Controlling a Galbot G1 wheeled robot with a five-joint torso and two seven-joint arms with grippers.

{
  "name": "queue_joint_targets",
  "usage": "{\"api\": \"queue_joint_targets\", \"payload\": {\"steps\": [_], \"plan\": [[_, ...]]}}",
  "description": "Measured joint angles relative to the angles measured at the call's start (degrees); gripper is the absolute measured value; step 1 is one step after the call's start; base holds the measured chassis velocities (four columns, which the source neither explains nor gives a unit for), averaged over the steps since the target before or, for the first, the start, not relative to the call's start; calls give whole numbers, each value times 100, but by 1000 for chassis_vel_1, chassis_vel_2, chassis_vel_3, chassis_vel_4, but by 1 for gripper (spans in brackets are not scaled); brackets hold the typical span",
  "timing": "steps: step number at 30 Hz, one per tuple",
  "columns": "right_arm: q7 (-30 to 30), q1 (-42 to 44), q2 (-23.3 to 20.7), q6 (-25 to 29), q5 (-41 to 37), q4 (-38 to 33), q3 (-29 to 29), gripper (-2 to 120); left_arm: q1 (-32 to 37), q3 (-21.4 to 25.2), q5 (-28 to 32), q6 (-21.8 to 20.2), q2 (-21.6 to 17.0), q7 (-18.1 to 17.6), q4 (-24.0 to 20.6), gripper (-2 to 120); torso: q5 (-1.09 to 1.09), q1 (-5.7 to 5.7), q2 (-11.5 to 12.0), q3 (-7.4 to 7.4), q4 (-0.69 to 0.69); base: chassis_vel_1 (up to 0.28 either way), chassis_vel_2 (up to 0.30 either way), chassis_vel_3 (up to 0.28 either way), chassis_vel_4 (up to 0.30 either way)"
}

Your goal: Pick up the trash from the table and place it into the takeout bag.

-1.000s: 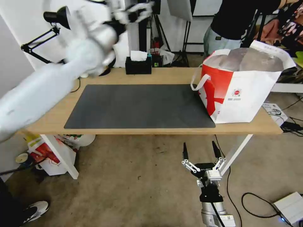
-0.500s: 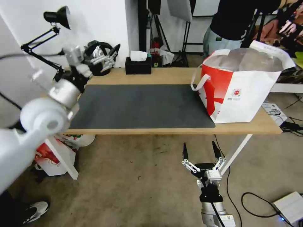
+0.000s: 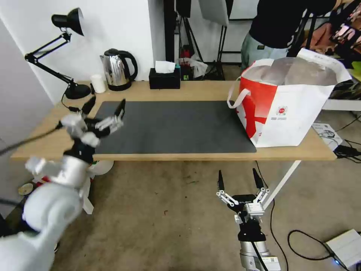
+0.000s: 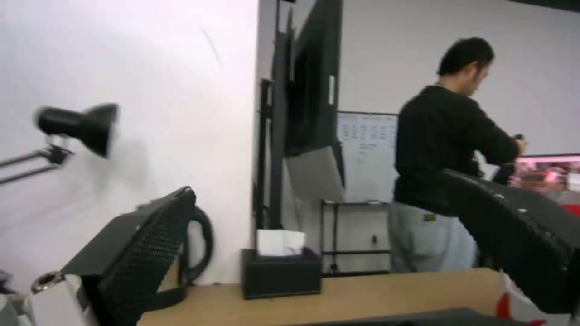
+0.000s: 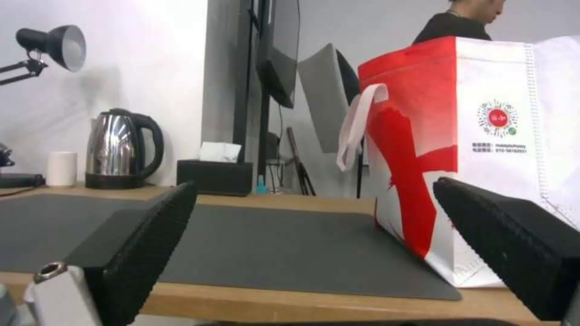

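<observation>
left gripper point(image 3: 104, 105): seen in the head view above the left end of the mat point(image 3: 169, 126), fingers spread wide, nothing held; arm blurred.
left wrist view: both black fingertips point(image 4: 145, 253) are seen splayed, with the tissue box point(image 4: 281, 271) framed between them at the far edge of the table point(image 4: 362, 294). Only a red-and-white sliver of the takeout bag point(image 4: 514, 312) is caught there, behind the other finger.
right gripper point(image 3: 238, 179): parked below the near table edge, over the floor, fingers apart and pointing up, empty.
right wrist view: the takeout bag point(image 5: 477, 149) is seen side-on, which the head view does not give: white loop handle point(image 5: 356, 122) hanging off the red panel, small round red logo point(image 5: 498, 118) on the white panel. The bag base is seen resting on the right end of the mat point(image 5: 266, 244).
takeout bag point(image 3: 289, 109): upright at the right end of the table point(image 3: 195, 90), mouth open, silver lining seen from above in the head view only. What lies inside cannot be told.
far-left table items: lamp point(image 3: 62, 45), kettle point(image 3: 116, 69) and small white cup point(image 3: 99, 83) are lined up along the far edge; all three are also seen in the right wrist view, the kettle point(image 5: 121, 147) sharpest.
under table, left: a red-and-white bag point(image 3: 56, 184) is seen on the floor behind the left arm, head view only.
</observation>
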State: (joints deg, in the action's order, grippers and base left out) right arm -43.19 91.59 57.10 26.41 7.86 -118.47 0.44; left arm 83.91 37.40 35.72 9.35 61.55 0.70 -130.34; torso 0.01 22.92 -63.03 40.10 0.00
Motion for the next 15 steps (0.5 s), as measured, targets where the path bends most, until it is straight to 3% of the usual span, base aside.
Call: {"api": "queue_joint_targets", "payload": {"steps": [7,12,15], "plan": [[0,0,0,0,0,0,0,100,523,422,-270,154,406,118,-406,100,0,-1,0,0,-1,0,0,0,0],[0,0,0,0,0,0,0,100,651,404,-618,305,573,178,-417,100,0,0,0,0,-1,0,0,0,0],[0,0,0,0,0,0,0,100,780,253,-1085,530,898,186,-405,100,0,-1,0,1,-1,0,0,0,0]]}}
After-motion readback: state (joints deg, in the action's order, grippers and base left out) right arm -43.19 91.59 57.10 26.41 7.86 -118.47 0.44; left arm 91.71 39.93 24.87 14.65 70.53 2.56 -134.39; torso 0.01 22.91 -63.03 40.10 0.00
